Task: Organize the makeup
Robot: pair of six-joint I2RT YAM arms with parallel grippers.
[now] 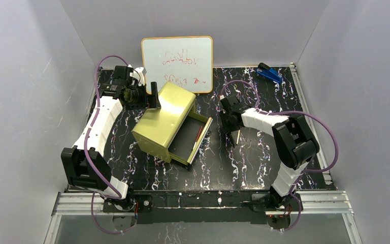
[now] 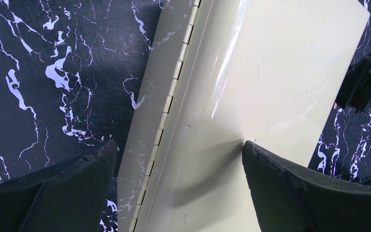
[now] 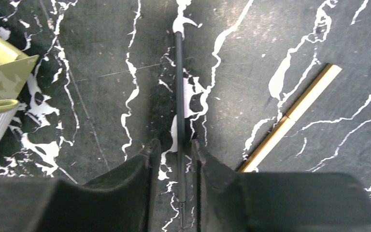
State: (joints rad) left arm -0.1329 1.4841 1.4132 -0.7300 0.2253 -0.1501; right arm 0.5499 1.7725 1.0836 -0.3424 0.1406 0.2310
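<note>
So the yellow box (image 1: 163, 121) is sitting with its drawer (image 1: 193, 138) pulled out, and one dark-red stick (image 1: 198, 133) is already lying in there. The right tool (image 3: 171, 157), just right of the drawer, is closing around a thin black stick (image 3: 179, 96), with a gold stick (image 3: 290, 118) lying beside it on the counter (image 3: 101, 72). The left tool (image 2: 178, 159) is spread wide over the box's hinged top. Looks maybe halfway to me.

One yellow-green box (image 1: 163, 120) with one open drawer (image 1: 192, 140). One red stick (image 1: 198, 134) in that drawer. One thin black stick (image 3: 179, 96) and one gold stick (image 3: 294, 112) on the table (image 1: 244, 168). One whiteboard (image 1: 177, 63). One blue stapler-like item (image 1: 269, 73). Two arms: one left (image 1: 97, 127), one right (image 1: 279, 137).
</note>
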